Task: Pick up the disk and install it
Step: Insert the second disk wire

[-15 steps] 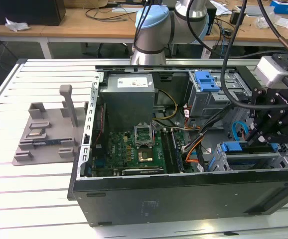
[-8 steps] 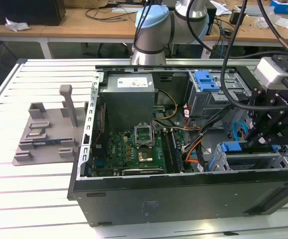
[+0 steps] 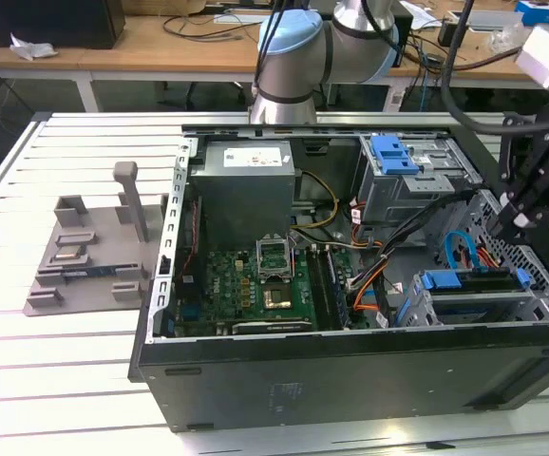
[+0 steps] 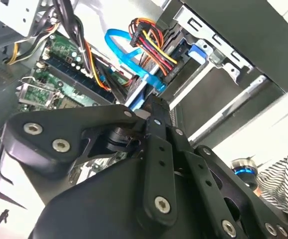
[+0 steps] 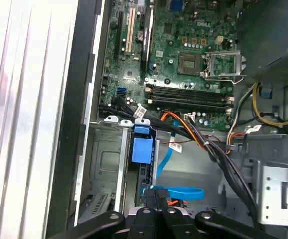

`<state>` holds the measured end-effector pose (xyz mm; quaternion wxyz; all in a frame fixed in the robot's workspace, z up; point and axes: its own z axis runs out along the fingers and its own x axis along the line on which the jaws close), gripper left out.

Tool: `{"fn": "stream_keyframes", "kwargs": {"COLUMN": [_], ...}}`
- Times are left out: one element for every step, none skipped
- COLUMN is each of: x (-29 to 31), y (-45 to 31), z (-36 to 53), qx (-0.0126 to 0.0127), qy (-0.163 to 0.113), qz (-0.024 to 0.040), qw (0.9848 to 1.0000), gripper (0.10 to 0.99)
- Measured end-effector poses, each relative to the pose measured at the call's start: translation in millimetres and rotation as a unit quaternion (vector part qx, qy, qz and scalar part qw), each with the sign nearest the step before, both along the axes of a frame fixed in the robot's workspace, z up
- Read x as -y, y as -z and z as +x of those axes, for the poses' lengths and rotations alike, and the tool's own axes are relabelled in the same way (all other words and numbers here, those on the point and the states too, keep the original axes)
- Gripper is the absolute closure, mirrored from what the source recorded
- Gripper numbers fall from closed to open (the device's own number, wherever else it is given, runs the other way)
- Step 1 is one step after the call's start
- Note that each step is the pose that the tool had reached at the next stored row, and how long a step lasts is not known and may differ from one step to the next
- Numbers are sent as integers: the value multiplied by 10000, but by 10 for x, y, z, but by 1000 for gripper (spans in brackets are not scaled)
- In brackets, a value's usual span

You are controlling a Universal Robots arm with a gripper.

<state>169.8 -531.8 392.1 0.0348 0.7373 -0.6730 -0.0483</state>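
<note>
Disk (image 3: 474,282) seated at case edge

Disk (image 3: 474,302) mostly hidden in bay; end effector (image 3: 520,220) fingertips unclear.

The open computer case (image 3: 350,370) lies on its side on the slatted table (image 3: 56,380). Beside it, toward the exterior view's left, sits a fixture tray (image 3: 89,256). Inside, the motherboard (image 3: 255,285) occupies the floor below the power supply box (image 3: 246,190). The disk (image 3: 474,294) appears seated in the drive cage (image 3: 464,309) at the exterior view's right. The gripper (image 3: 520,220) hangs just above that cage.
</note>
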Motion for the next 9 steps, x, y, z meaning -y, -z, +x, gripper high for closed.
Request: {"fn": "stream_keyframes", "kwargs": {"x": [-1, -2, -1, -2, -2, -2, -2, -2, -2], "y": [-34, -43, -43, -43, -44, -45, -45, -45, -45], "z": [0, 0, 0, 1, 0, 0, 0, 0, 0], "qx": [0, 0, 0, 0, 0, 0, 0, 0, 0], "qy": [0, 0, 0, 0, 0, 0, 0, 0, 0], "qz": [-2, -1, 1, 0, 0, -1, -1, -1, 0], "qw": [10000, 10000, 10000, 10000, 10000, 10000, 10000, 10000, 10000], "gripper": [980, 980, 980, 980, 980, 980, 980, 980, 980]}}
